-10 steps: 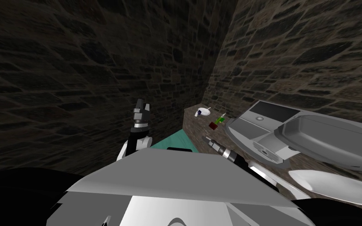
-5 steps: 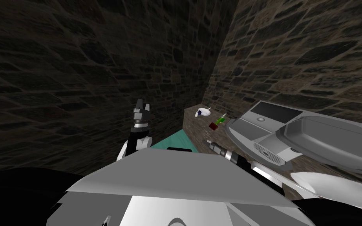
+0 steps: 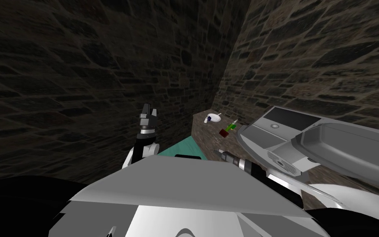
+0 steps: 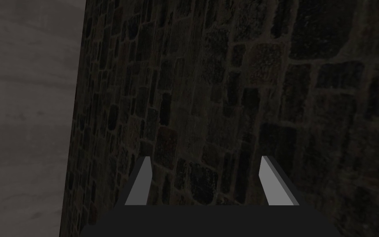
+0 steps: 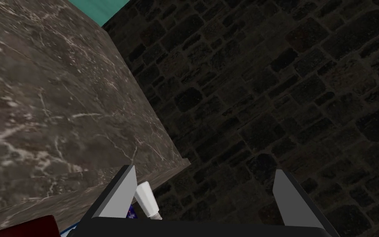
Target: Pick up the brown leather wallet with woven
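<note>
The wallet (image 3: 224, 132) is a small dark red-brown block lying on the brown marbled counter (image 3: 203, 138) near the wall corner. My right gripper (image 3: 219, 152) hovers low over the counter, a short way on my side of the wallet, its fingers open. In the right wrist view the gripper (image 5: 203, 185) holds nothing. There the wallet's dark red edge (image 5: 24, 226) shows beside the gripper body, outside the left finger (image 5: 121, 193). My left gripper (image 3: 147, 111) is raised by the stone wall to the left, and its fingers (image 4: 141, 181) stand open and empty.
A white object with a blue spot (image 3: 212, 118) and a green item (image 3: 231, 126) lie just past the wallet; the white object (image 5: 147, 199) shows beside the left finger in the right wrist view. A large grey moulded unit (image 3: 283, 135) crowds the counter's right. A teal surface (image 3: 184, 148) adjoins the counter. Stone walls close in.
My right gripper has drawn back a little toward me and to the right, away from the wallet. The left arm and the things on the counter have not moved.
</note>
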`<state>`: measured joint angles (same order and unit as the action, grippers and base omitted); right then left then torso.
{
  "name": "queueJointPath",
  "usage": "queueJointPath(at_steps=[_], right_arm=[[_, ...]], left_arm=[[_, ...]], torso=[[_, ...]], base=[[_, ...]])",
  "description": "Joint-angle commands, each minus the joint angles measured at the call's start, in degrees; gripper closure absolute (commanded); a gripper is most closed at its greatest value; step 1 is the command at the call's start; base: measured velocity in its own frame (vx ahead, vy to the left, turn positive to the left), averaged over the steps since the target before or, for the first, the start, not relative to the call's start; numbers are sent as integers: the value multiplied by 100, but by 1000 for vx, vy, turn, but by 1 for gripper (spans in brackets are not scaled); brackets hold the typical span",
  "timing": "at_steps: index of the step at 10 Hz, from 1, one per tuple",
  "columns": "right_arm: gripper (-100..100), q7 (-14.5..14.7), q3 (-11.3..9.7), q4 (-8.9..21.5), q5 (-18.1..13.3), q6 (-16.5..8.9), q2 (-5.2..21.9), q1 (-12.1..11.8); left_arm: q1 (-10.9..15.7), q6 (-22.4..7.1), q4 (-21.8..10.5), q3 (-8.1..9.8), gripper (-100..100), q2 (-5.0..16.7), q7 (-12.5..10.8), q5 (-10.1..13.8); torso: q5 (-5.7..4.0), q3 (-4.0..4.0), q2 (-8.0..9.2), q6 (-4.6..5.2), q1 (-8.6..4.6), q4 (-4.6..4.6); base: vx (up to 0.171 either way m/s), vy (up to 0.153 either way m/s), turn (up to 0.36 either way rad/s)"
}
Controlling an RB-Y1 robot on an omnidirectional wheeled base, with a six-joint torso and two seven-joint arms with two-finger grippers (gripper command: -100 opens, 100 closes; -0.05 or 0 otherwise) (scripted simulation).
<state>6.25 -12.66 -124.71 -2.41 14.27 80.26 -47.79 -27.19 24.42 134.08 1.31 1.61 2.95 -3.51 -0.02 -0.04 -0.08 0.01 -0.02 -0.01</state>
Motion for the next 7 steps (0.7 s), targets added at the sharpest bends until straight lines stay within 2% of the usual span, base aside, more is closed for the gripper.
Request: queueJointPath(at_steps=[1, 2, 3, 5, 6, 7], right_arm=[[-100, -7, -63, 34, -3, -82, 286, -52], [-100, -7, -63, 34, -3, -82, 474, -52], [-100, -7, -63, 34, -3, -82, 526, -52], [-100, -27, -108, 70, 7, -155, 929, -93], [-100, -27, -108, 70, 7, -155, 986, -93], [-100, -48, -148, 105, 22, -225, 1209, -126]], left_arm=[[0, 0, 0, 0, 0, 0, 0, 0], [0, 0, 0, 0, 0, 0, 0, 0], [0, 0, 0, 0, 0, 0, 0, 0], [0, 0, 0, 0, 0, 0, 0, 0], [0, 0, 0, 0, 0, 0, 0, 0], [0, 0, 0, 0, 0, 0, 0, 0]], torso=[[0, 0, 0, 0, 0, 0], [0, -2, -3, -1, -2, -1], [-1, -3, -5, -1, -2, -1], [0, -2, -4, -1, 0, -1], [-1, -3, -6, -1, -1, -1], [-1, -1, -2, 0, -1, 0]], base=[[25, -9, 24], [29, -11, 12], [15, -5, -2], [28, -7, 16], [16, -8, 1], [34, -10, 18]])
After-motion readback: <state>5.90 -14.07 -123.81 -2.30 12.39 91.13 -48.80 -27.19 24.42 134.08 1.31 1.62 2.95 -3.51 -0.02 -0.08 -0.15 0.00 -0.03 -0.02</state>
